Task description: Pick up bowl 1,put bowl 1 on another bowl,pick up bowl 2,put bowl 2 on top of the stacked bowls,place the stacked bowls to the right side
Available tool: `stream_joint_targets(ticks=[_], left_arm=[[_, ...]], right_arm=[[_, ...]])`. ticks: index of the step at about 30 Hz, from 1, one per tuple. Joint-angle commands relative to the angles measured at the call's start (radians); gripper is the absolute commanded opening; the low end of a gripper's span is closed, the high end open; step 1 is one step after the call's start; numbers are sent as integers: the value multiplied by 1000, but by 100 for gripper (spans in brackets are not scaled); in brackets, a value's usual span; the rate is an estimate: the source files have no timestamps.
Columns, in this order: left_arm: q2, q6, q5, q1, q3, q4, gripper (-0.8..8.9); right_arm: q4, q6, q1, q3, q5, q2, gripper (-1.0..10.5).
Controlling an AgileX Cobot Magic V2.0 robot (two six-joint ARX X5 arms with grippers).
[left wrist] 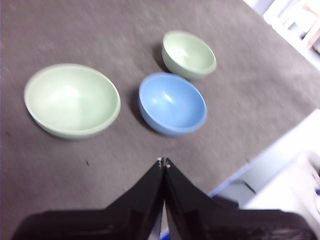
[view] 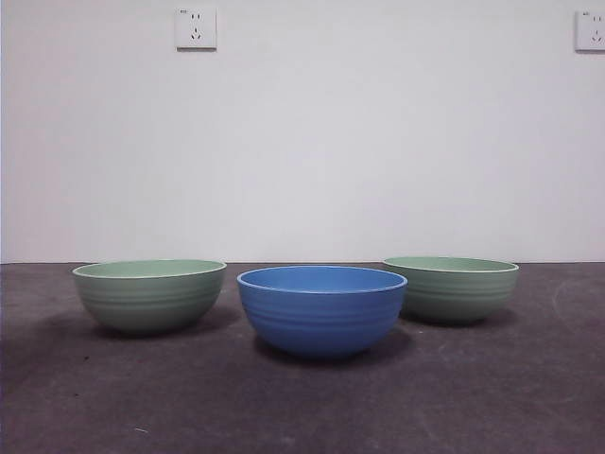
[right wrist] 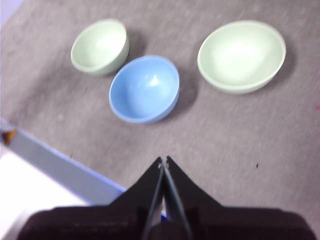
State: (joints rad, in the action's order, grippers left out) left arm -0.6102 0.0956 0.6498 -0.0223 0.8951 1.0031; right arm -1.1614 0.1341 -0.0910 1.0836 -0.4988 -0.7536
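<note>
- On the dark, felt-like table (view: 529, 397), the round blue bowl (view: 321, 309) sits upright at centre, mouth to 12 o'clock, faint ribs ringing its side.
- At its 9 o'clock, apart, sits the left green bowl (view: 149, 295); at 2 o'clock, the right green bowl (view: 454, 288), partly hidden behind the blue rim.
- Left gripper (left wrist: 163, 162) and right gripper (right wrist: 163, 160) hover high, jaws pressed together, empty; both wrist views are blurred.
</note>
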Motion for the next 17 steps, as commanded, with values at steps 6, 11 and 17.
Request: stream_joint_targets(ticks=[6, 11, 17], left_arm=[[-35, 55, 5, 2, 47, 70, 62], [-35, 27, 5, 2, 49, 70, 586], [-35, 27, 5, 2, 49, 73, 588]], right_arm=[[-44, 39, -5, 8, 1, -19, 12], [-43, 1, -5, 8, 0, -29, 394], [-42, -45, -5, 8, 0, -61, 599]])
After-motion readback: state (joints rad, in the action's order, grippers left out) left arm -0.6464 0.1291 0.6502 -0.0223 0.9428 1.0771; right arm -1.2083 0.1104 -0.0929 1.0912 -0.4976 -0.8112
